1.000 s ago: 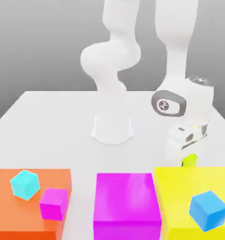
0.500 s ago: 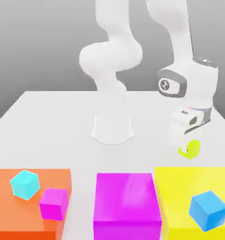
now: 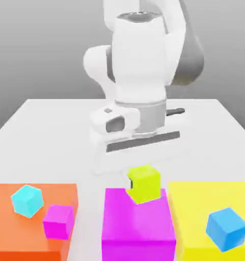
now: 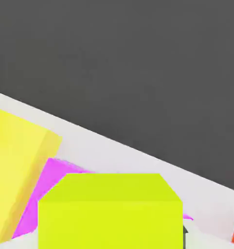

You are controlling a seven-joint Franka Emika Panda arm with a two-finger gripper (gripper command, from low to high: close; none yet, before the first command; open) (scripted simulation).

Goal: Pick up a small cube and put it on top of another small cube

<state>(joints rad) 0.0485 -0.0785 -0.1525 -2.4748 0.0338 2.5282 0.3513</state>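
Observation:
The small lime yellow-green cube [image 3: 143,184] hangs in the air in the exterior view, over the far edge of the big magenta block [image 3: 138,224]. My gripper [image 3: 139,179] is shut on it from above, under the wide white hand. In the hand view the same cube [image 4: 110,211] looms large and close, with the magenta block [image 4: 50,189] beneath it. Three other small cubes rest on big blocks: a cyan cube [image 3: 27,200], a magenta cube [image 3: 58,221] and a blue cube [image 3: 226,229].
Three big blocks line the table's near edge: orange [image 3: 7,219] at the exterior view's left, magenta in the middle, yellow [image 3: 195,214] at the right. The arm's white base stands behind my hand. The white table [image 3: 48,137] stretches behind the blocks.
My gripper has carried the lime cube up from the table behind the yellow block, then toward the exterior view's left and nearer the camera, to above the magenta block.

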